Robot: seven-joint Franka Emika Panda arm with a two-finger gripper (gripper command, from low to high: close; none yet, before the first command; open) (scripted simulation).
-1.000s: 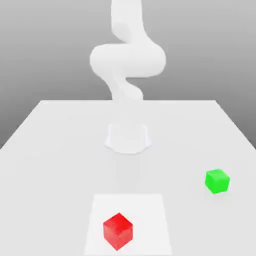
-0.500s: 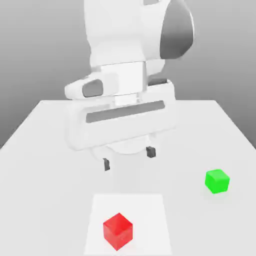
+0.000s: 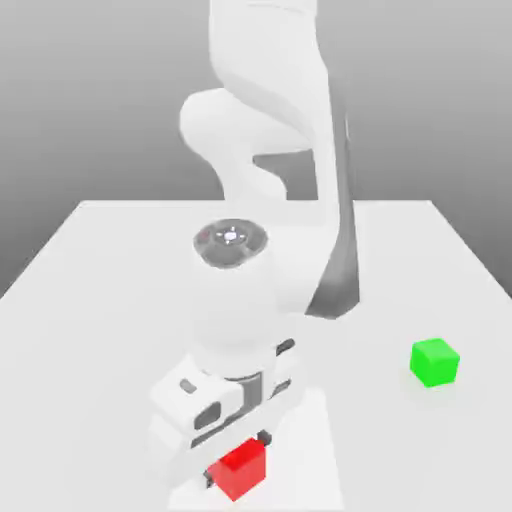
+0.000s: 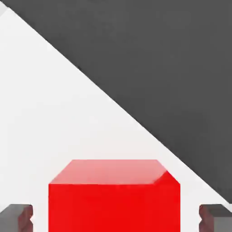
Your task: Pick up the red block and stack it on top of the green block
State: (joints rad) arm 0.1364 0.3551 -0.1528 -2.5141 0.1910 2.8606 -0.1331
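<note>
Claw (image 4: 116, 219): held open, fingertips (image 4: 16, 217) standing clear on either side of the red block (image 4: 114, 199), nothing gripped yet.

Red block (image 3: 240, 468): resting on the tabletop (image 3: 90, 300), on a paler square patch, directly under the claw (image 3: 237, 462). Green block (image 3: 435, 362): well apart from the red block, toward the exterior view's right and farther back.

Step in hand, as judged: descent and closure on the red block. For a sound grasp, the block is best kept centred between the fingertips, the claw lowered until the pads meet the side faces below the top edge, and closure made squarely on two opposite flat faces, not across corners.

Orientation: a cube, so no long axis is to be had. In the hand view one flat face is turned squarely to the camera, with its side faces facing the fingertips; top face level.
</note>
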